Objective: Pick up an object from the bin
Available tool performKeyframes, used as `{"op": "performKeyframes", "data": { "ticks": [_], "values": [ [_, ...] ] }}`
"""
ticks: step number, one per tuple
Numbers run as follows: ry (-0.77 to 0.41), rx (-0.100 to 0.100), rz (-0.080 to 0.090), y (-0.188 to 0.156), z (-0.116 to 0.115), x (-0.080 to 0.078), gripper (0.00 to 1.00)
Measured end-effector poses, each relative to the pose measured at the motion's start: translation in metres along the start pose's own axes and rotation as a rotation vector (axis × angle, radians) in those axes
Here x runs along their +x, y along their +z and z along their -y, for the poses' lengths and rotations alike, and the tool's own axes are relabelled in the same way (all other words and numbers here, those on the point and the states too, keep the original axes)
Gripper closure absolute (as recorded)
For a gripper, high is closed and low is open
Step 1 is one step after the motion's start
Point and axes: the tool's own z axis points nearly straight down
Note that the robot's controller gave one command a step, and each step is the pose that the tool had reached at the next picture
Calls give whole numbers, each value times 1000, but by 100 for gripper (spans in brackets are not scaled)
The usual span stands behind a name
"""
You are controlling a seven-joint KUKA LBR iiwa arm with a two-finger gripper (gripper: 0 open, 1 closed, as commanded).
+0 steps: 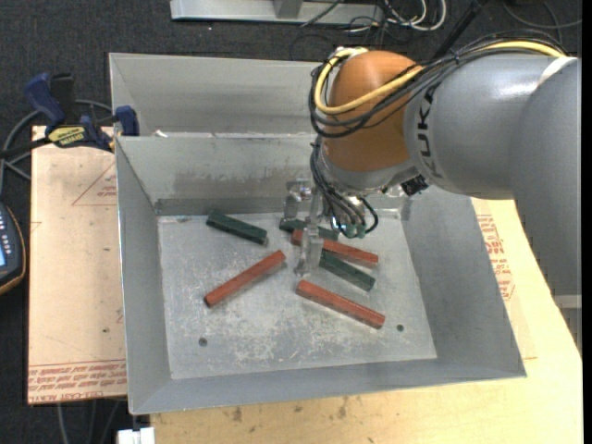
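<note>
My gripper (307, 252) hangs below the orange wrist cover, fingers pointing down at the middle of the bin. Its fingertips stand at the left ends of a dark green bar (348, 271) and a red bar (350, 251) that lie side by side. Just in front of them lies another red bar (339, 303), angled down to the right. A longer red bar (245, 278) slants to the left of the fingertips. I see nothing held between the fingers.
A second dark green bar (237, 228) lies near the bin's back wall on the left. The arm and its orange cover hide the bin's back right part. Bare floor stretches along the bin's front and left.
</note>
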Motion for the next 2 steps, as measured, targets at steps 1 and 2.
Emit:
{"op": "performKeyframes", "data": {
  "ticks": [1,2],
  "values": [
    [-253,1,13,-73,1,32,0],
    [-258,1,1,46,23,144,0]
  ]
}}
